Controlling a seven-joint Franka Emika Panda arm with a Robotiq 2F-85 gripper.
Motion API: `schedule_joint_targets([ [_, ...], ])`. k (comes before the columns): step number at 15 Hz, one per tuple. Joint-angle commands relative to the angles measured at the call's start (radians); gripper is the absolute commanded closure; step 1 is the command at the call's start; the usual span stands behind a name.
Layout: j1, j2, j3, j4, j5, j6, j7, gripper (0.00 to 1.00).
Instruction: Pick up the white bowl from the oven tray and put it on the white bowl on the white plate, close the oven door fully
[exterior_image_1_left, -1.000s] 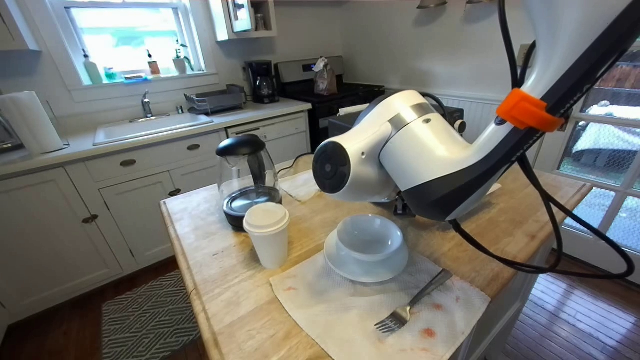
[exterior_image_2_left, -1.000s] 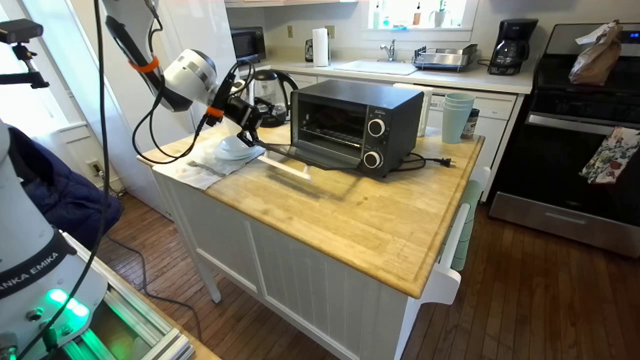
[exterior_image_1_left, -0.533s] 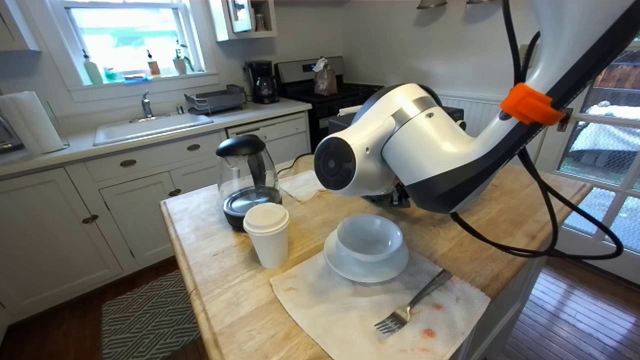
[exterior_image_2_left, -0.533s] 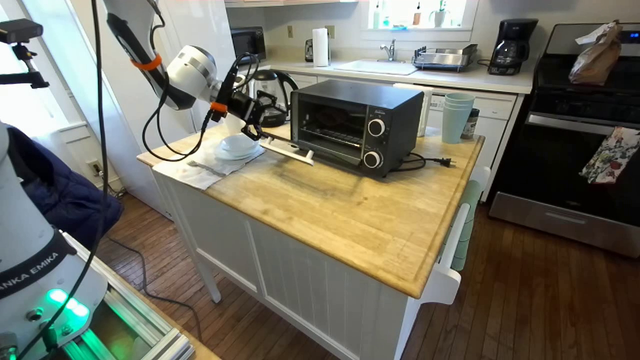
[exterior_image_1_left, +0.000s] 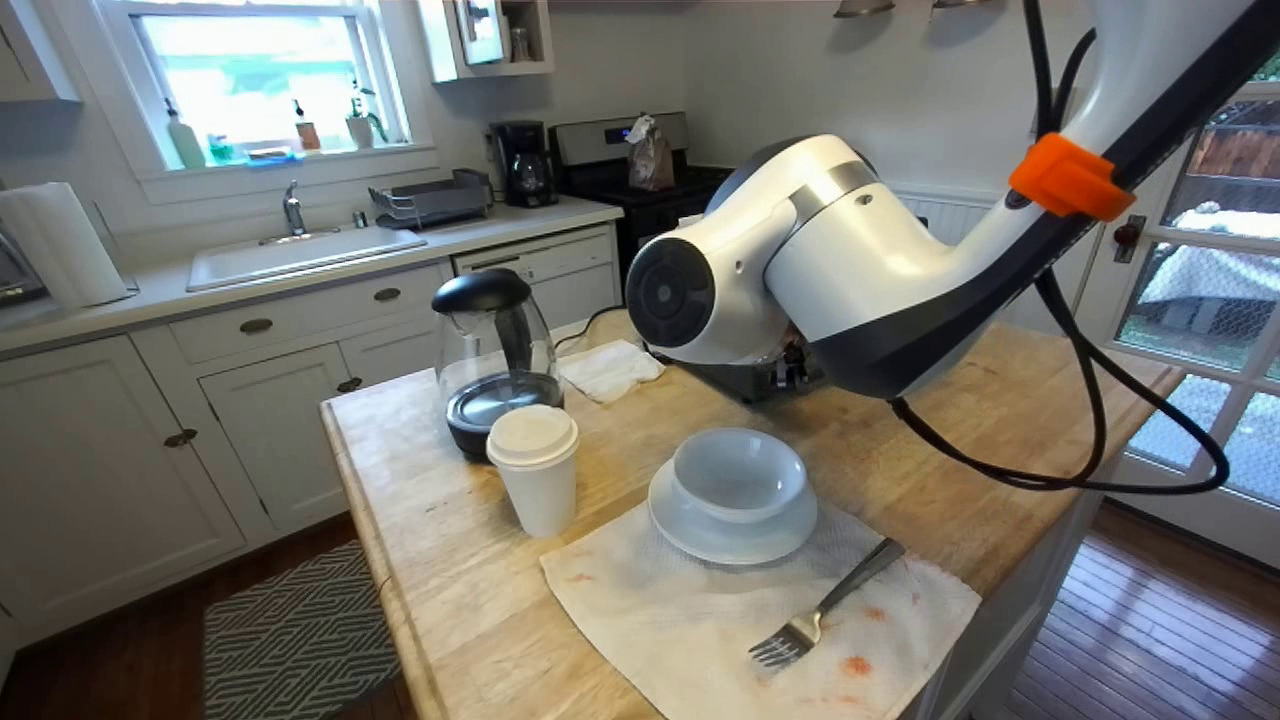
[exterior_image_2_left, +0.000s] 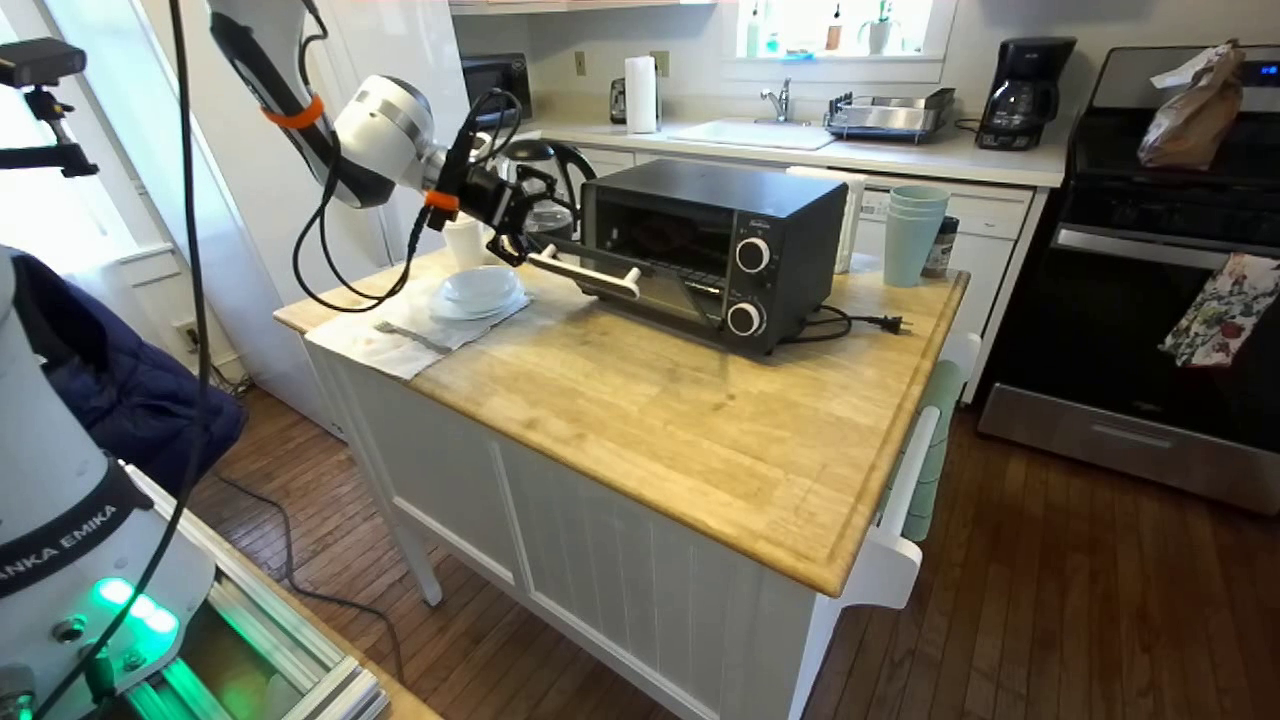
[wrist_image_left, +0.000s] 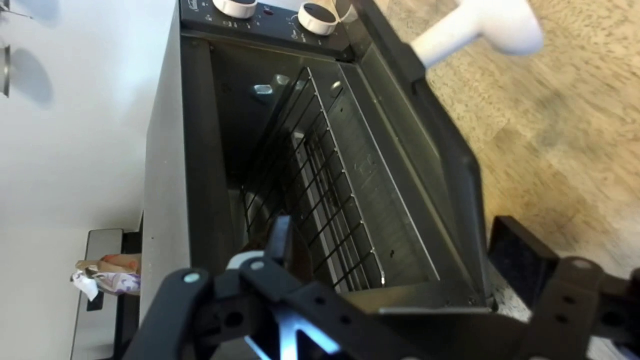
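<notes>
Since the earlier frame, we see the oven door (wrist_image_left: 455, 155) swung higher. We read "ANKA EMIKA" on the robot base (exterior_image_2_left: 70, 530), well apart from the toaster oven (exterior_image_2_left: 712, 185). The end effector (wrist_image_left: 395, 240) is released, fingers (wrist_image_left: 522, 255) spread either side of the door's edge. Near the oven, the white plate (exterior_image_1_left: 735, 545) holds the white bowl (exterior_image_1_left: 740, 478), mouth upward. The handle's (exterior_image_2_left: 583, 274) long axis parallels the oven front.

White bowl (exterior_image_1_left: 740, 478) on plate (exterior_image_1_left: 735, 545), oven door (wrist_image_left: 445, 135) partly open
</notes>
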Motion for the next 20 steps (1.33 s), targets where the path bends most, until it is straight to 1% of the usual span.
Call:
schedule_joint_targets([
  [1,-0.024,-0.019,0.019,0.004,-0.039,0.038,-0.009,0.00],
  [5,-0.024,-0.027,0.021,0.004,-0.061,0.060,-0.001,0.00],
  [10,-0.030,-0.032,0.022,0.000,-0.060,0.085,-0.004,0.00],
  [14,-0.037,-0.035,0.031,-0.010,-0.027,0.097,-0.026,0.00],
  [20,-0.046,-0.026,0.046,-0.027,0.023,0.093,-0.100,0.00],
])
